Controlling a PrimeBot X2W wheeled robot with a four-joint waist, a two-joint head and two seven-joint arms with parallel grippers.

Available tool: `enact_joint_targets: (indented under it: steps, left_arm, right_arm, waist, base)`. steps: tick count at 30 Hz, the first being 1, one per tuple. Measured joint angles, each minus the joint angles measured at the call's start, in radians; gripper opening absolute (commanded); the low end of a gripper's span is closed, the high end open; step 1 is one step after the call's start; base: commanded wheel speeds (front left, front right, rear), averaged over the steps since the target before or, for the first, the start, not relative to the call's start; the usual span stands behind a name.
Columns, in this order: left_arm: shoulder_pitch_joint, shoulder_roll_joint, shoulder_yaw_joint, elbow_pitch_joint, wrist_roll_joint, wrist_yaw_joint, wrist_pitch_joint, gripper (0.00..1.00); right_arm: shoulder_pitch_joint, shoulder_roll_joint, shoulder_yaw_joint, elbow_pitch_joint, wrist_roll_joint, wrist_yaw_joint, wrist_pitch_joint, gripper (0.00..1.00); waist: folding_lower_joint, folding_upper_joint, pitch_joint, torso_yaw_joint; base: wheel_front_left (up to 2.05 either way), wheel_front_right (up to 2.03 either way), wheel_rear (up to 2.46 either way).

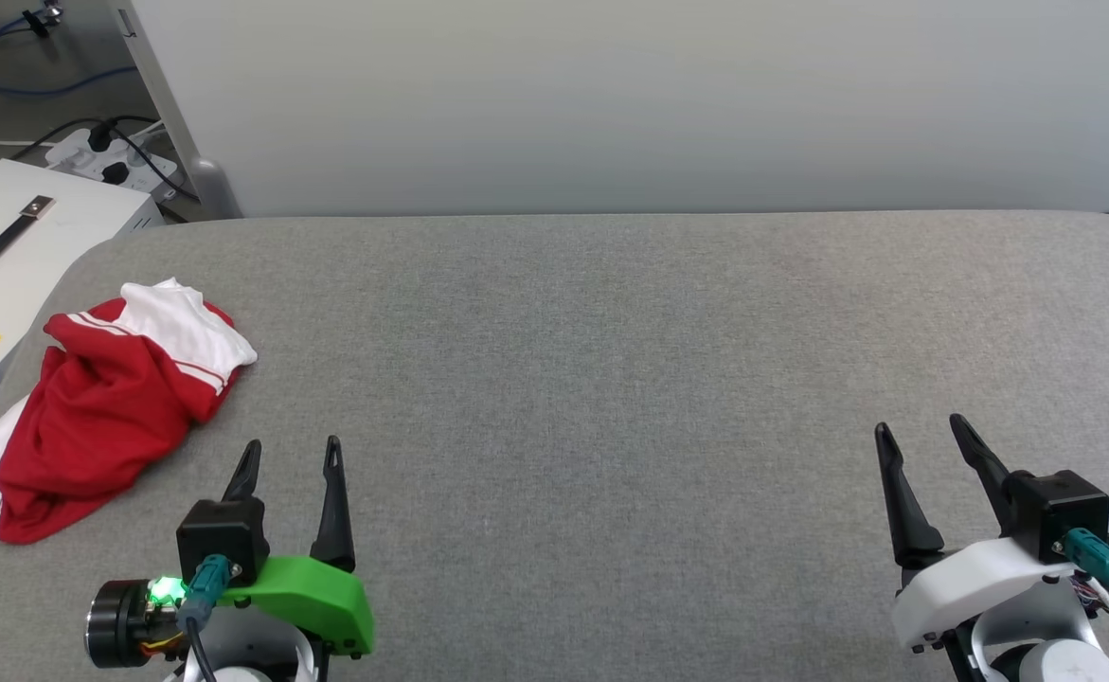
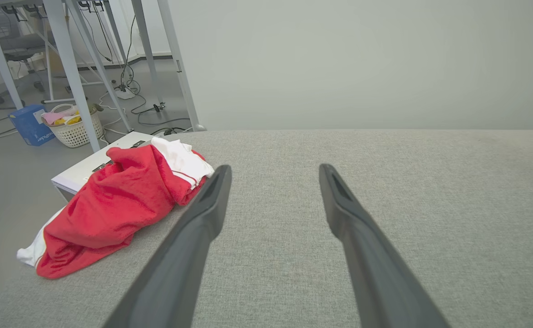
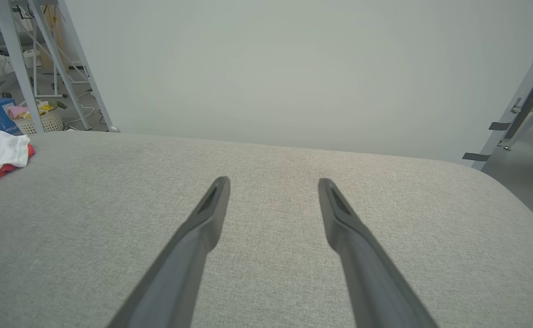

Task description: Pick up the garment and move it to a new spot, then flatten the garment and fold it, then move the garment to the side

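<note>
Lying crumpled, garment (image 1: 104, 417) runs near-L to far-R; both jaws apart.

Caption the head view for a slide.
Crumpled garment at left edge of grey table; left gripper and right gripper stand open, empty.

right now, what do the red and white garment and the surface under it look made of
Red-and-white garment: soft, matte fabric, likely knit; it lies in limp crumpled folds. Table surface: grey woven cloth, matte, fine weave visible; rounded edge suggests padding.

Right claw (image 3: 273, 181), jaws well apart, over grey surface (image 3: 88, 205) (garment (image 3: 0, 154) at far left)
</note>
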Motion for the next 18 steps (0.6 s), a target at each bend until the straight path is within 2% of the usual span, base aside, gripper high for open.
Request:
enact_joint_targets:
  steps: [18]
  left_arm:
    - [0.001, 0.000, 0.002, 0.024, -0.019, -0.001, -0.037, 1.00]
  right_arm:
    - [0.004, 0.000, -0.004, 0.005, 0.044, 0.000, -0.037, 1.00]
  waist:
    - [0.0000, 0.0000, -0.004, -0.001]
  base:
    - [0.00, 0.00, 0.00]
